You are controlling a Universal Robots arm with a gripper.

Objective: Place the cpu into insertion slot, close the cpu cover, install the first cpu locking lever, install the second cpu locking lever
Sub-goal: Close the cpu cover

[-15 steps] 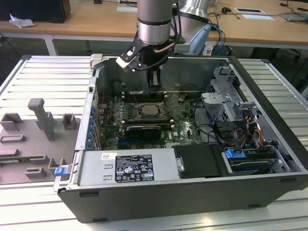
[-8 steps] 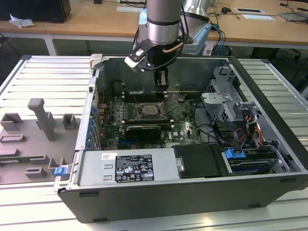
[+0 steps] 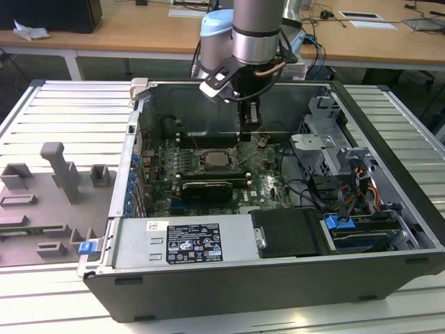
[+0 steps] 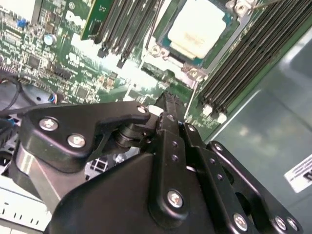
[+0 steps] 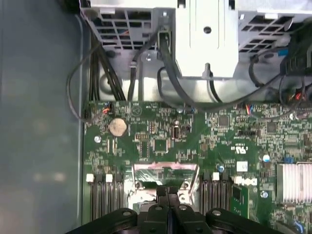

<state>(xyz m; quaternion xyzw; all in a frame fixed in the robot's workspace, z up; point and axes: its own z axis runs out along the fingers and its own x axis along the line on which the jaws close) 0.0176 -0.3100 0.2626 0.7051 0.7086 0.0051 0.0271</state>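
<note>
- Silver-grey and square, the flat metal-topped cpu [image 4: 200, 29] lies in the dark square insertion slot [image 4: 170, 51].
- At the socket's edge the thin silver metal cpu cover [image 4: 181, 62] stands open.
- Long narrow black memory slots [image 4: 243, 63] run along both sides of the socket on the green circuit board [image 4: 73, 58].
- In the second wrist view the black gripper [image 4: 168, 100] hangs just beside a corner of the socket frame, its two fingers pressed together with nothing seen between them.
- The board lies inside an open black computer case [image 3: 278, 292], which also holds a silver perforated drive cage [image 5: 204, 39] and tangled black cables [image 5: 97, 73].
- This case rests on a ribbed grey metal table [image 3: 62, 118], with a grey block fixture [image 3: 62, 174] on the exterior view's left.
- Light wooden desks [image 3: 139, 31] stand behind.
</note>
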